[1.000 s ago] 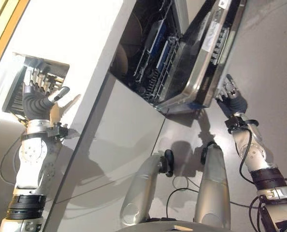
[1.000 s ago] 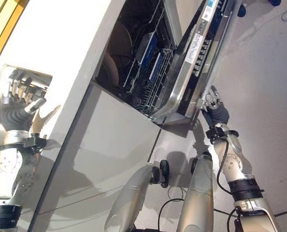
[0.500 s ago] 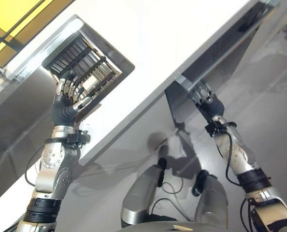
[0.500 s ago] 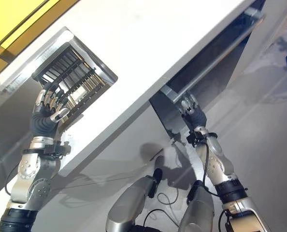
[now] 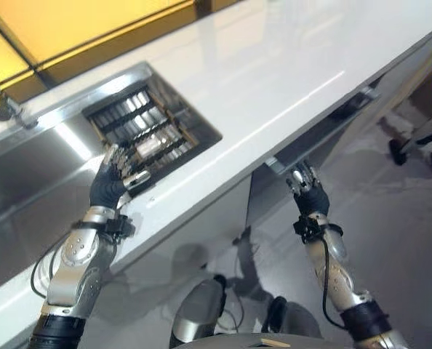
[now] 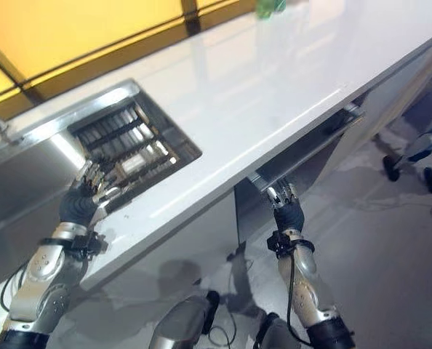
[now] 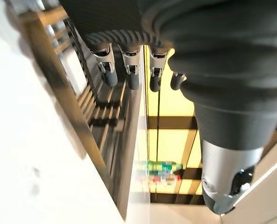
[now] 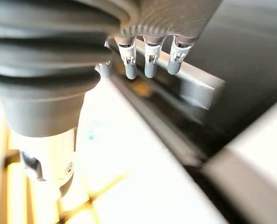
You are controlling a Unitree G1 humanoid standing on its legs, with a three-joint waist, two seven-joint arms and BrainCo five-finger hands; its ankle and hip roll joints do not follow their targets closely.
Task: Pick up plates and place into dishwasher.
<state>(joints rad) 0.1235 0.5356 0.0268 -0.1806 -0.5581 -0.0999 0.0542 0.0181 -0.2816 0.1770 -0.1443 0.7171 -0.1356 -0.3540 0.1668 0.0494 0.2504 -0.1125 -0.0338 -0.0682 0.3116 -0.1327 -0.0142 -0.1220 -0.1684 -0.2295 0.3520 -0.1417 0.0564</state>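
Left hand (image 5: 108,190), fingers spread, hovers at the sink rack's (image 5: 148,131) near edge; right hand (image 5: 310,198), also empty, nears the dishwasher door (image 5: 319,131). Rising carelessly, it might strike the counter (image 5: 274,65) edge.

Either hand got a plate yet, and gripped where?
Neither. The left hand is open over the dish rack in the sink; the right hand is open below the counter edge.

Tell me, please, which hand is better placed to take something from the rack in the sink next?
Probably the left hand. It is open and raised right at the edge of the dish rack in the sink. The right hand, also open, is below the white countertop, near the dishwasher door.
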